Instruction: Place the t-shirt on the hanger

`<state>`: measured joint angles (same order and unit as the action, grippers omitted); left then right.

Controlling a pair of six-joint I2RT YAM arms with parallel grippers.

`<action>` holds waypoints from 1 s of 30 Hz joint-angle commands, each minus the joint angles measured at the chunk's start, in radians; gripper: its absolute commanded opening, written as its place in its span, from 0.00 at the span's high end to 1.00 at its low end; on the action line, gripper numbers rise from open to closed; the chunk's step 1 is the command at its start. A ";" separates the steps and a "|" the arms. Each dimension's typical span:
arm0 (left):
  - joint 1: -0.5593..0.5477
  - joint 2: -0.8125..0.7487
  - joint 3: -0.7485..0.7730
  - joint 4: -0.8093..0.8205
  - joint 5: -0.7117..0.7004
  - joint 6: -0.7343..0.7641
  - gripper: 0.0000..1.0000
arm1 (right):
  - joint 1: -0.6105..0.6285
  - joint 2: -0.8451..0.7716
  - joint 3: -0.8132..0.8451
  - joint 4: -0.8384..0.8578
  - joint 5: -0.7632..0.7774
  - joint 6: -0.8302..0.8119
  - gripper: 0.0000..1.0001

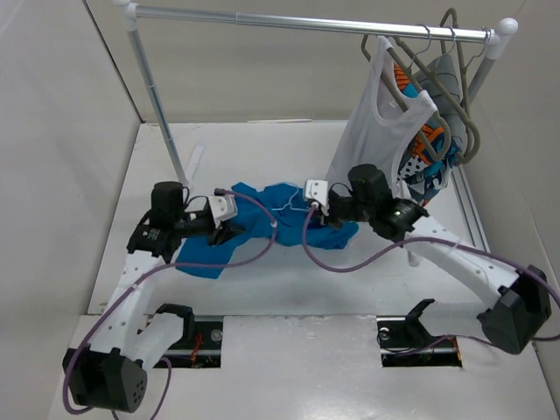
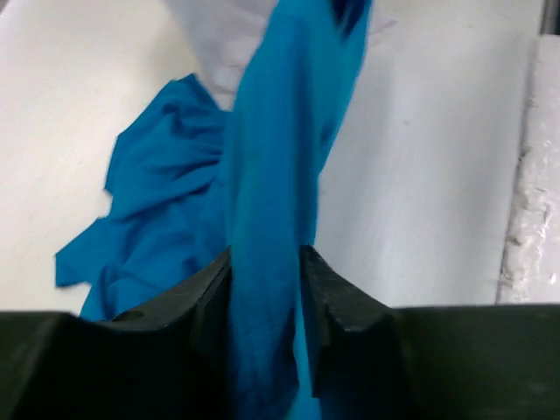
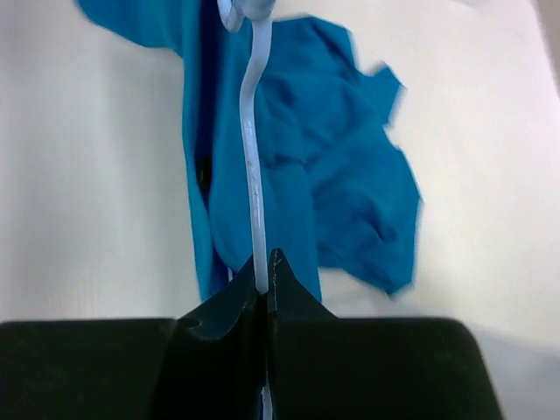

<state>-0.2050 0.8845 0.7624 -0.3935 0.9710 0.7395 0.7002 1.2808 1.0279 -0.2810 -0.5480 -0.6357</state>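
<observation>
Top view, shirt: the shirt (image 1: 262, 220) lies bunched on the desk (image 1: 289, 289), between the two arms and well clear of the rail (image 1: 306, 22) with its tank top (image 1: 385, 114).
Top view, pincers: the left pincer (image 1: 229, 233) is at the shirt's left side and the right pincer (image 1: 317, 204) is at its right. A thin bit of hanger (image 1: 297, 206) shows over the cloth beside the right one.
Left wrist, grip: the left pincer (image 2: 267, 262) is clamped on a thick rope of shirt (image 2: 280, 157), which runs away from the fingers. The rest is pooled on the desk (image 2: 429, 175) to the left.
Left wrist, advice: I'd say that is too much cloth in one bite. A single hem or collar layer would open better for the wire.
Right wrist, grip: the right pincer (image 3: 265, 262) is shut tight on the hanger (image 3: 254, 175), whose wire runs straight ahead and bends at the far end.
Right wrist, shirt: the shirt (image 3: 350, 192) spreads beneath and beside the wire. I cannot tell whether the wire is inside the cloth or only lying over it.
Doing it well: as I judge it, the left should hold the cloth raised and taut while the right slides the hanger's shoulder in slowly.
Risk: the thin wire may twist in the grip, or drag the whole bundle along.
</observation>
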 commanded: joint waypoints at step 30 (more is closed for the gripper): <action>0.196 0.096 0.433 0.309 -0.373 -0.758 0.01 | 0.018 0.129 0.488 -0.066 0.605 0.441 1.00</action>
<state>-0.0109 1.0191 1.1328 -0.1230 0.6273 0.1490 0.7311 1.3621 1.4994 -0.4572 -0.0418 -0.2726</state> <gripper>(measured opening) 0.989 0.043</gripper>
